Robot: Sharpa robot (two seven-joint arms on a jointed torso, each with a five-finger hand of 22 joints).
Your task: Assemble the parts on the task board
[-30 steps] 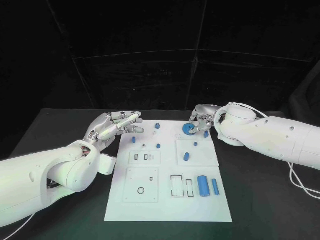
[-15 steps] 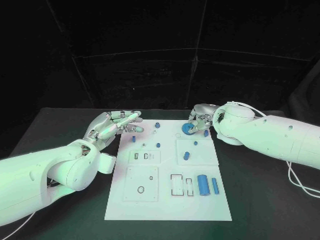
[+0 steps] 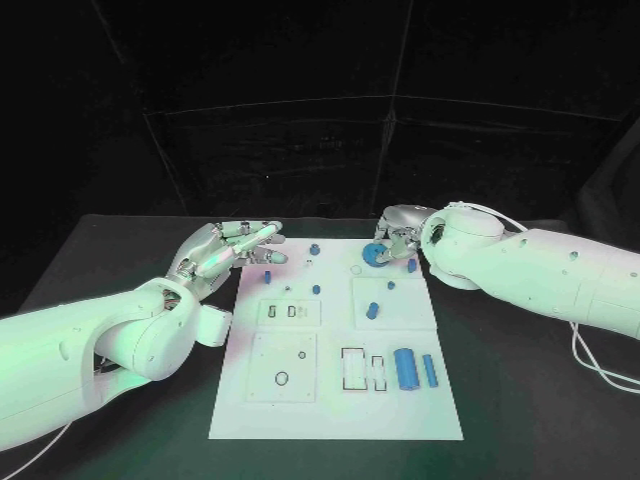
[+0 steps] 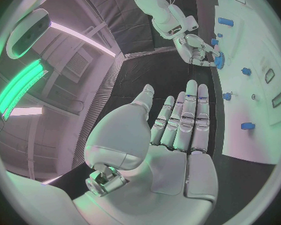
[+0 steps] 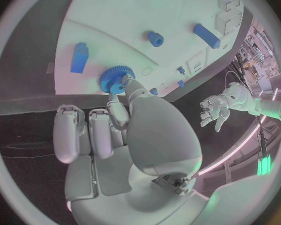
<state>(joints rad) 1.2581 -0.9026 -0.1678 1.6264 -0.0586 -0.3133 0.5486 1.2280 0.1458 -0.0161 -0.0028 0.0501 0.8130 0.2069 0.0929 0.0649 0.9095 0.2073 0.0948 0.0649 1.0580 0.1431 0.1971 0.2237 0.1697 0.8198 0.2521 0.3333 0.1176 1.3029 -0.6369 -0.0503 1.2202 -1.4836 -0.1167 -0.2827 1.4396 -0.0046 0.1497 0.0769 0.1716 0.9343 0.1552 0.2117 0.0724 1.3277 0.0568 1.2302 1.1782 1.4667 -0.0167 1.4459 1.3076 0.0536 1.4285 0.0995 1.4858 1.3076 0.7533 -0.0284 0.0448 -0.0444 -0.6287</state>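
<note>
Now | R hand (image 5: pixel 125 135) pinches blue toothed gear (image 5: pixel 117 79) | L hand (image 4: pixel 172 135) open, empty

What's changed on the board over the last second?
Very little. The right hand has crept slightly to the left along the board, keeping its pinch on the blue gear. The left hand still hovers open beside the board, and the other blue parts lie unmoved.

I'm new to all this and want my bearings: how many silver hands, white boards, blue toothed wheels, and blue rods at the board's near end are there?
Silver hands: 2, the left hand and the right hand
white board: 1
blue toothed wheel: 1
Blue rods at the near end: 2, a thick rod and a thin rod
Total: 6
</note>
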